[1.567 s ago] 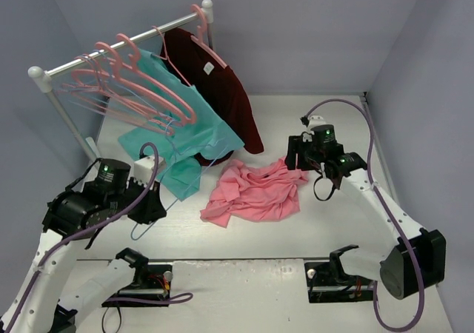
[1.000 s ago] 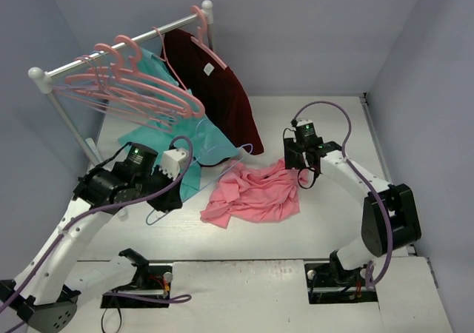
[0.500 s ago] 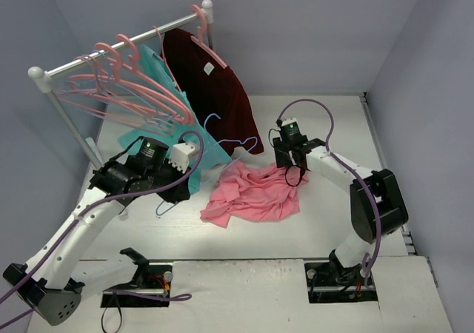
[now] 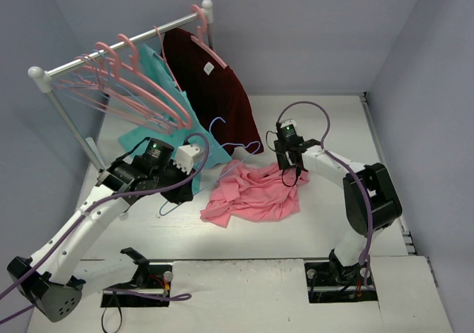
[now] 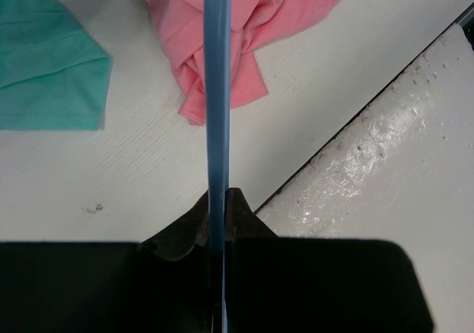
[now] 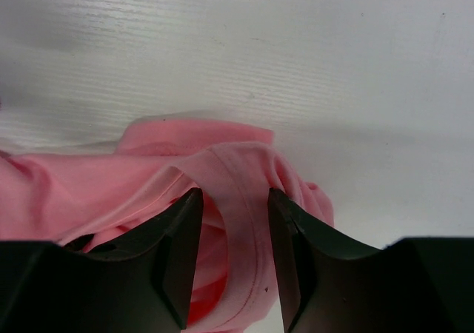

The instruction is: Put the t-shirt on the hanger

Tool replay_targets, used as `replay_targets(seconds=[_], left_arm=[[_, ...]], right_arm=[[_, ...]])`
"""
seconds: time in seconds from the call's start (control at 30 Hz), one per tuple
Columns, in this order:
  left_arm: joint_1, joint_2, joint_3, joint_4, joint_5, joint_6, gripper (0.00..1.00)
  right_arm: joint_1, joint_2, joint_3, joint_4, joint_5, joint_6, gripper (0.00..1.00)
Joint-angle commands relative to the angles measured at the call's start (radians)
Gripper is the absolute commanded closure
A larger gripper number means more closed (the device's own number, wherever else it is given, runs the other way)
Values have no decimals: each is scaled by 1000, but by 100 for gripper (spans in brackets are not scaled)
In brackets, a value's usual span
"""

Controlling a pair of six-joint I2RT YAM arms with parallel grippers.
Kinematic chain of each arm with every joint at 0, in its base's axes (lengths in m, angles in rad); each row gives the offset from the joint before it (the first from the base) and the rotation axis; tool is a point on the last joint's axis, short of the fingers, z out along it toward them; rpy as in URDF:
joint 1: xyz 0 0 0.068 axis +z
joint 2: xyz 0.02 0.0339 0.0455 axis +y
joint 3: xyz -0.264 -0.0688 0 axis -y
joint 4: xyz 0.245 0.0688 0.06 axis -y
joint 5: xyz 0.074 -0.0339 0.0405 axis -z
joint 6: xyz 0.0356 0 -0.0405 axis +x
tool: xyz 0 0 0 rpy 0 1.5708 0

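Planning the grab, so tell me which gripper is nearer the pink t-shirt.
Right. The right gripper is at the t-shirt's far edge, jaws open astride its collar. The left gripper is off to the left, apart from it, shut on the hanger.

The hand [image 5: 216,213] pinches the hanger [image 5: 217,89] above the t-shirt [image 5: 248,22].
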Motion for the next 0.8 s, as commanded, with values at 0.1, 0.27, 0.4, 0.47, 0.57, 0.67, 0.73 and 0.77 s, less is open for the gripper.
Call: replay_targets(seconds=[0.1,0.27,0.4,0.47,0.57,0.67,0.73,0.77], left_arm=[[-53,52,5,126,13,3,100],[-70,64,-20,170,18,7,100],[-102,64,-49,209,33,29,100],[-138,65,-58,234,28,41,100],[-175,73,-87,284,15,41,100],[-182,88,-106,328,4,35,100],[-185,112,-110,350,-30,20,100],[-188,116,-116,372,-46,17,100]], right_arm=[[2,-2,34,36,55,-5,78],[1,-56,34,34,58,-22,100],[1,-130,24,34,23,-37,100],[1,-165,21,29,3,-42,100],[1,-193,35,7,-32,-47,100],[1,-204,48,-14,-53,-44,100],[1,-218,49,-22,-67,-39,100],[1,-225,46,-24,-68,-36,100]])
